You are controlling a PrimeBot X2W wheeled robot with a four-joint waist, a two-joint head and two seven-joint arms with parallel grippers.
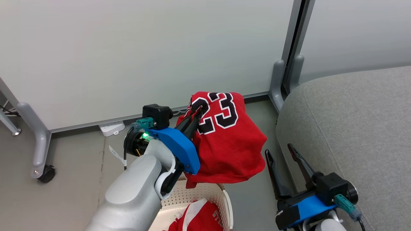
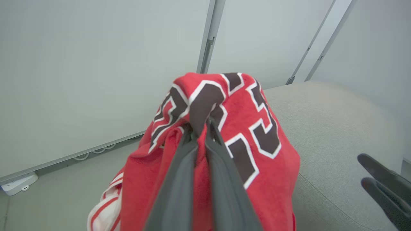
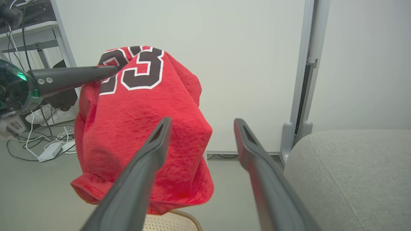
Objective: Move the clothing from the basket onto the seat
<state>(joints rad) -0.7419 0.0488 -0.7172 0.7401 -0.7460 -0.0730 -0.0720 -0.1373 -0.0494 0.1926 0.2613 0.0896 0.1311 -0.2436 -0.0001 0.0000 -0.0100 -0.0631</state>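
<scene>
One red "23" jersey hung limp above the basket, a fold by its number pinched between the fingers of the left gripper, soft, light and probably best held bunched, while the right gripper gaped empty beside the seat.

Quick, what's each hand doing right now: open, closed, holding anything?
Left hand: closed on the red 23 jersey, held above the basket.
Right hand: open, holding nothing.
</scene>
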